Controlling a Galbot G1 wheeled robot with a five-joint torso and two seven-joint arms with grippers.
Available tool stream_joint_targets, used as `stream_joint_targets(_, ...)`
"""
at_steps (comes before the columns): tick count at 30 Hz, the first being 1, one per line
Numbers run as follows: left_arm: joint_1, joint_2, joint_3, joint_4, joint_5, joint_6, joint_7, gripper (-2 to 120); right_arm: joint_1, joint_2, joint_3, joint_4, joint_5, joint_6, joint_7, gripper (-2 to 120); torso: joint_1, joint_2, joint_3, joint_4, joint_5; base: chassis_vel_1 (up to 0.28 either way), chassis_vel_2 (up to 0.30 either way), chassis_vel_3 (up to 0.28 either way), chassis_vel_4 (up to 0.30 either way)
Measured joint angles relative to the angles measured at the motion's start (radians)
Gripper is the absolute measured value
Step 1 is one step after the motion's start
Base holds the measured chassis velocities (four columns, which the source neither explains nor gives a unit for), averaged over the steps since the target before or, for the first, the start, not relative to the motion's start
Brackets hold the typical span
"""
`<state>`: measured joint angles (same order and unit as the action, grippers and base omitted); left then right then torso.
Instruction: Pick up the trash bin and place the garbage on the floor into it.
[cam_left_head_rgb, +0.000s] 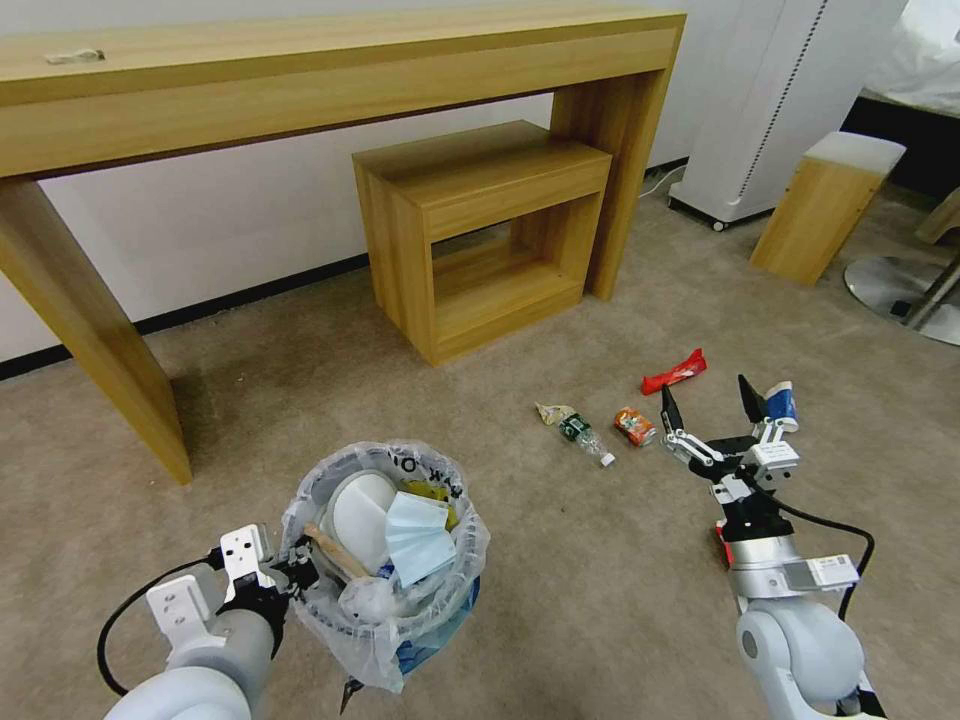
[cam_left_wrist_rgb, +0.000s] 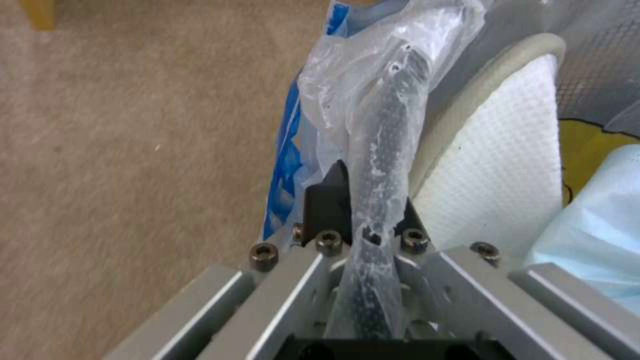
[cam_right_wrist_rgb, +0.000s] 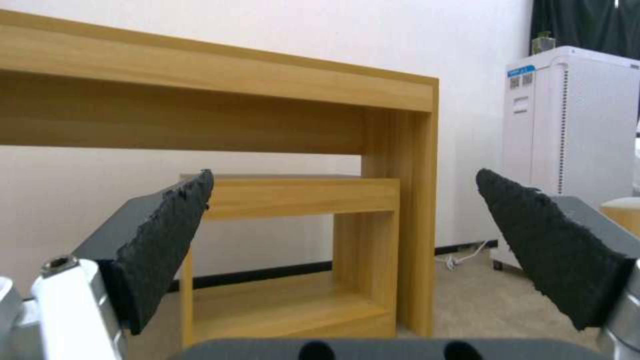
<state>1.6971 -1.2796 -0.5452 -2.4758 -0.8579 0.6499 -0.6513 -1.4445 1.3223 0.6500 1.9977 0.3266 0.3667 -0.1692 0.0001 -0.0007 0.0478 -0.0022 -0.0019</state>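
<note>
Rubbish remains on the beige carpet floor (cam_left_head_rgb: 560, 560): the bag-lined round trash bin (cam_left_head_rgb: 385, 545) is gripped at its rim by the left hand (cam_left_head_rgb: 290, 578) for filling, while the right hand (cam_left_head_rgb: 712, 415) is spread wide and pointing forward.

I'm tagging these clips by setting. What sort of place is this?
Probably a carpeted hotel or guest room: a long wooden console table against the wall, a smaller wooden unit tucked under it, beige carpet floor, and a white standing appliance in the corner.

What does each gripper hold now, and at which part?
The left gripper pinches the trash bin by its bag-covered rim. The right gripper is open, holding nothing.
</note>
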Motion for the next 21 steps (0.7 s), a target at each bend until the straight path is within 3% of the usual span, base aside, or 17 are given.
stream_joint_targets(21,0.023,-0.017,0.019,0.011,0.062,-0.023,0.045,0,0.004,-0.015,0.006,-0.003,-0.004,0.021,0.004,100,0.0,0.0,0.0,0.0001,-0.0001,-0.161,0.17,0.165,-0.167)
